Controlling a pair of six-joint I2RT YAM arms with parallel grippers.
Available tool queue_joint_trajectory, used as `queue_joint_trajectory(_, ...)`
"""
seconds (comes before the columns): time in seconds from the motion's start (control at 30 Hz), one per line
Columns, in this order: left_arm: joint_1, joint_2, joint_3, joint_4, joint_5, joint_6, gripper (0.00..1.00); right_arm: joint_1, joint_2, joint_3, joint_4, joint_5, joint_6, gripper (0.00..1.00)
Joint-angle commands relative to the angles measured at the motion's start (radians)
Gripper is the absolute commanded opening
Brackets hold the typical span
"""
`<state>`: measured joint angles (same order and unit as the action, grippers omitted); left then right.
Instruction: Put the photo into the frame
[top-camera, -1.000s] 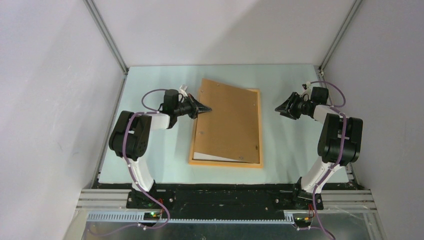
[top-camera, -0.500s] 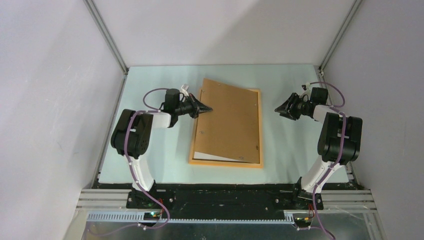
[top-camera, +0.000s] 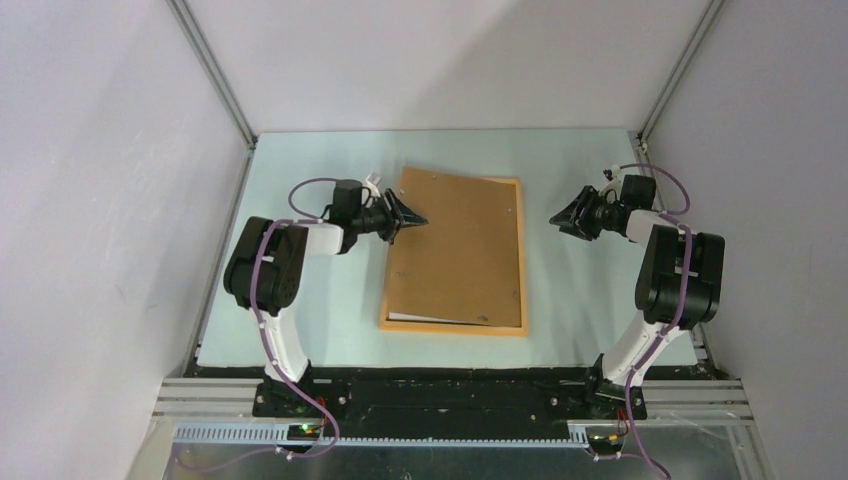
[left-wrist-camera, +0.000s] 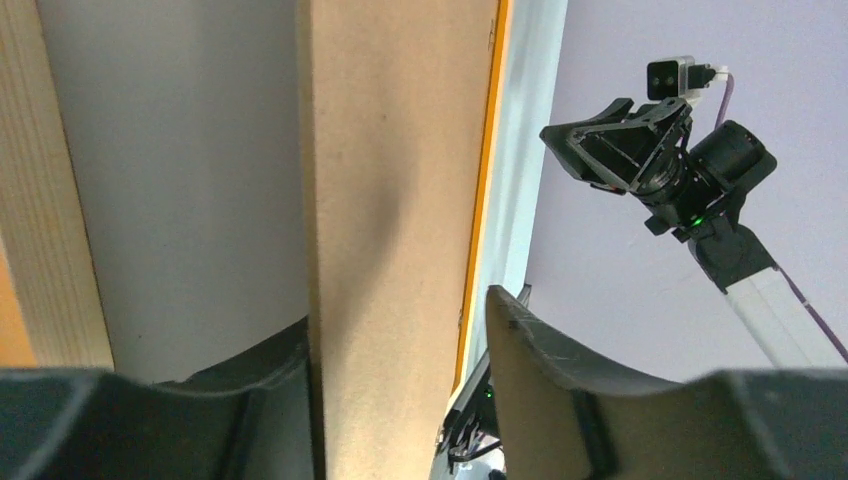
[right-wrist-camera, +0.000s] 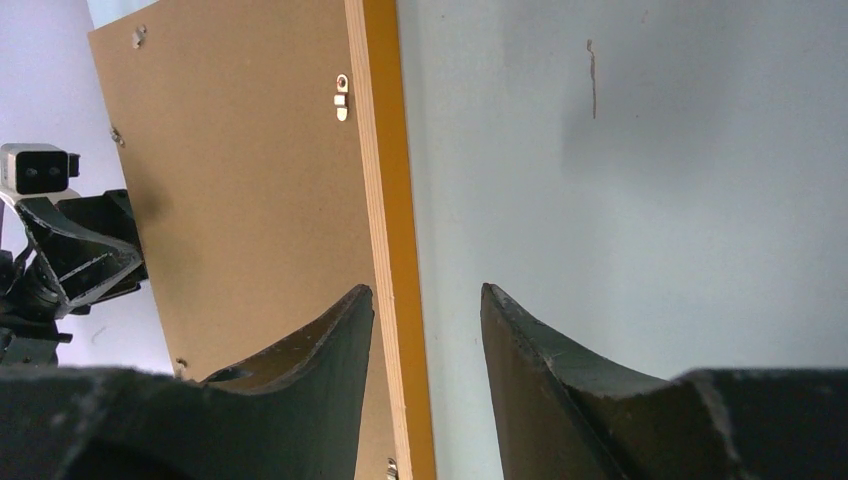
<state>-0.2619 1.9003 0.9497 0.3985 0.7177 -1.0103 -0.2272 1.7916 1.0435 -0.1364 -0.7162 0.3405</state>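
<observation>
Risked, by judgement, creasing the large glossy rectangular photo (top-camera: 415, 317), visible as a white sliver at the near-left corner and a wide pale stretch under the board's raised left edge, by pressing down the flat brown backing board (top-camera: 460, 250) while skewed atop it. Lay white side up inside the thin orange-tan wooden frame (top-camera: 521, 250) on the pale green table (top-camera: 580, 300), long axis running near edge to far. Showed the left black two-fingered claw (top-camera: 410, 219) half parted over the board's left edge, gripping nothing; right claw (top-camera: 556, 217) likewise half parted, empty, near the frame's right rail.
</observation>
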Motion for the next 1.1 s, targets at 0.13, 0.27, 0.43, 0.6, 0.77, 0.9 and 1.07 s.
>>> queue_joint_trajectory(0.13,-0.013,-0.011,0.072,-0.091,-0.014,0.100,0.82,-0.008,0.009,0.002,0.027,-0.022,0.006,0.49)
queue_joint_trajectory(0.27,-0.013,-0.036,0.093,-0.166,-0.047,0.153,0.99,-0.008,0.014,0.001,0.030,-0.025,0.010,0.48)
queue_joint_trajectory(0.43,-0.015,-0.049,0.137,-0.260,-0.074,0.207,1.00,-0.007,0.016,0.001,0.029,-0.028,0.013,0.48)
queue_joint_trajectory(0.6,-0.019,-0.055,0.172,-0.346,-0.098,0.260,1.00,-0.008,0.017,0.001,0.029,-0.029,0.014,0.49)
queue_joint_trajectory(0.77,-0.036,-0.054,0.204,-0.406,-0.120,0.305,1.00,-0.008,0.020,0.003,0.029,-0.029,0.015,0.49)
queue_joint_trajectory(0.9,-0.054,-0.053,0.233,-0.475,-0.142,0.337,1.00,-0.009,0.021,0.002,0.029,-0.029,0.015,0.49)
queue_joint_trajectory(1.07,-0.078,-0.056,0.259,-0.502,-0.159,0.360,1.00,-0.011,0.024,0.001,0.029,-0.031,0.017,0.48)
